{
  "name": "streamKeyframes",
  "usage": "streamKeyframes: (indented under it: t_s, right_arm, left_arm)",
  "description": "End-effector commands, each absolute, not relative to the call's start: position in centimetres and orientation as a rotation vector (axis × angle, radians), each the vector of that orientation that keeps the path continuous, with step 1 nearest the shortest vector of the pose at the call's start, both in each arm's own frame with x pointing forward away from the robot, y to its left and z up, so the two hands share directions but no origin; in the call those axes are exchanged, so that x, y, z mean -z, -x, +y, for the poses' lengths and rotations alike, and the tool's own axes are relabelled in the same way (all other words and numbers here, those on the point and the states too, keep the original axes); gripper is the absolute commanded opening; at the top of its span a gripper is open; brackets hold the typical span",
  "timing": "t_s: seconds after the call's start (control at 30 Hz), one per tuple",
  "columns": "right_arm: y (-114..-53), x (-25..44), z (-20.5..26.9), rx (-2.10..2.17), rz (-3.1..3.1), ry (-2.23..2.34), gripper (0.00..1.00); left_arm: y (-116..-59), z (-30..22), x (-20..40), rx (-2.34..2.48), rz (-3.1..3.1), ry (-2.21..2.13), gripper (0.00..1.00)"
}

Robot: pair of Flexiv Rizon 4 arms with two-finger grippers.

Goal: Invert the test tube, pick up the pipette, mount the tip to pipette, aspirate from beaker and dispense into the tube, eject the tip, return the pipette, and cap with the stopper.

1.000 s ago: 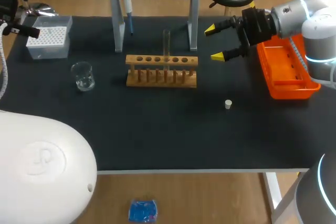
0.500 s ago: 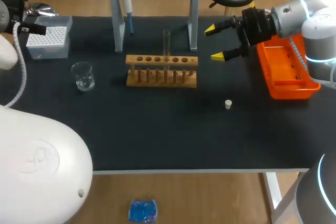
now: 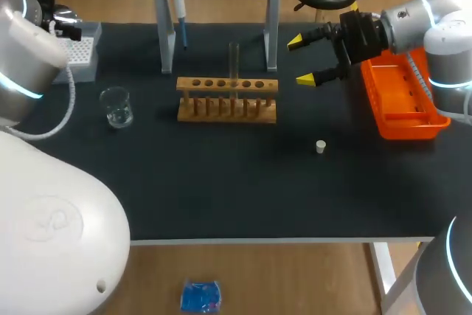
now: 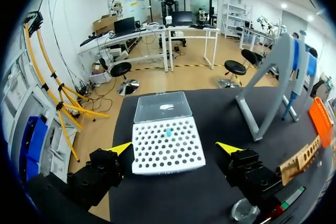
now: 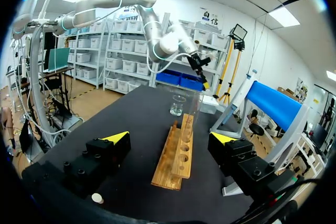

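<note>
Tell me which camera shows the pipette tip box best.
The left wrist view: the tip box fills its middle, grid of holes plainly seen from above. In the head view my left arm hides part of it. The right wrist view shows it only small and far, beyond the beaker.

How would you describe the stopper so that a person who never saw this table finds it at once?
Start at the wooden rack in the middle of the black table. Go from its right end toward the front edge, on the side of the orange tray: there lies the stopper. It is a small white plug, alone on the bare cloth and touching nothing.
</note>
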State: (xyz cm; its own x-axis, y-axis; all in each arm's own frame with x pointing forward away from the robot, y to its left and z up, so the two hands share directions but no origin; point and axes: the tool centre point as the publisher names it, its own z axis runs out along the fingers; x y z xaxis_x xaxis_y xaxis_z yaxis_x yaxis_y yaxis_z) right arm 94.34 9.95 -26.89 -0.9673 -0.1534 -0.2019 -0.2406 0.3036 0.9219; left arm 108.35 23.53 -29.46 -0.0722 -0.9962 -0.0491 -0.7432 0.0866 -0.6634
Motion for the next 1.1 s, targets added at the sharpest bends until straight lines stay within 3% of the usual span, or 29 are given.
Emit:
streamKeyframes:
  t_s: [0.03,0.1,0.2,0.27,0.6,0.83,1.1]
  right_arm:
    - [-94.3,26.9,9.9,-1.769,2.475,0.376,1.00]
    - [-94.3,26.9,9.9,-1.769,2.475,0.376,1.00]
    - [-94.3,26.9,9.9,-1.769,2.475,0.376,1.00]
    - [-94.3,26.9,9.9,-1.769,2.475,0.376,1.00]
    - [-94.3,26.9,9.9,-1.769,2.475,0.376,1.00]
    - [-94.3,26.9,9.9,-1.769,2.475,0.376,1.00]
    - [-94.3,26.9,9.9,-1.769,2.475,0.376,1.00]
  left_arm:
    - [-111.3,23.4,31.4,0.607,1.854,1.733,1.00]
    - [-111.9,23.6,31.6,0.600,1.848,1.743,0.97]
    - [-112.4,23.7,32.0,0.597,1.843,1.759,0.80]
    - [-112.7,23.7,32.3,0.593,1.840,1.770,0.75]
    - [-113.2,23.6,33.8,0.585,1.818,1.847,0.76]
    - [-113.5,23.8,34.2,0.585,1.803,1.866,0.60]
    - [-113.8,23.9,34.8,0.582,1.795,1.885,0.49]
